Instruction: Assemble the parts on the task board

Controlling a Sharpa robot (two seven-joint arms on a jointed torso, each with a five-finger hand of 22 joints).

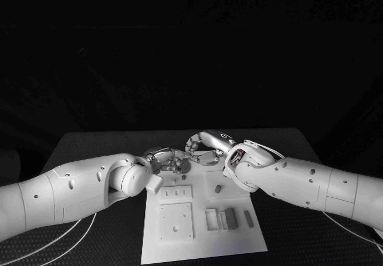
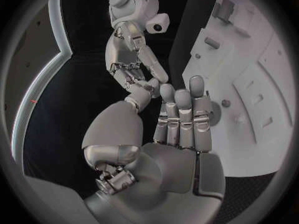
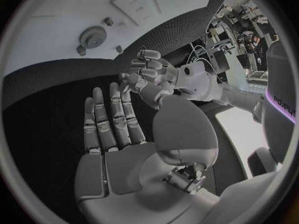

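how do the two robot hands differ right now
The left robot hand reaches in lower over the task board, its forearm lying beside the board; the right robot hand arches higher, fingers curling down toward it. In the left wrist view the fingers are bent toward the thumb; in the right one they are stretched out. Both meet over the board's far end.

Beneath the fingers of both hands, the far end of the task board point(image 1: 200, 244) lay hidden; whether anything sat between those fingers was unclear.
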